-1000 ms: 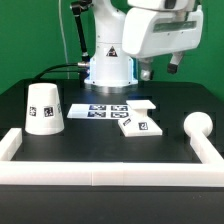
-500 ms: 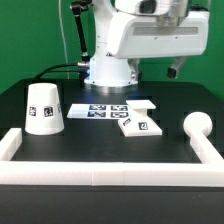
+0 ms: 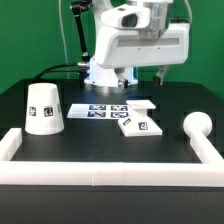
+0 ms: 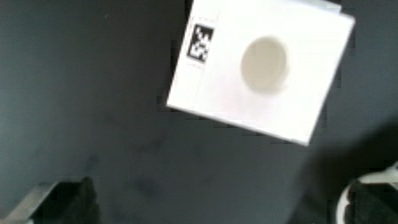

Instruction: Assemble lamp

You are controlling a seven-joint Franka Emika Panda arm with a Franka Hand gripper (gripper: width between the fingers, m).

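Observation:
The lamp base (image 3: 140, 122), a flat angular white part with a tag, lies on the black table right of centre. In the wrist view the base (image 4: 267, 85) shows its round socket hole and one tag. The tapered shade (image 3: 43, 108) stands at the exterior view's left. The ball-topped bulb (image 3: 197, 127) stands at the exterior view's right, near the frame. My gripper (image 3: 143, 76) hangs above and behind the base, open and empty. In the wrist view my gripper (image 4: 217, 205) has its dark fingers (image 4: 54, 200) wide apart over bare table, with the base beyond them.
The marker board (image 3: 105, 110) lies flat just behind the base. A long white border frame (image 3: 110, 172) runs along the front and up both sides. The robot's pedestal (image 3: 108, 68) and cables stand at the back.
The arm's hand has swung toward the exterior view's left and come lower, so it now hangs over the area behind the base. The lamp parts have not moved.

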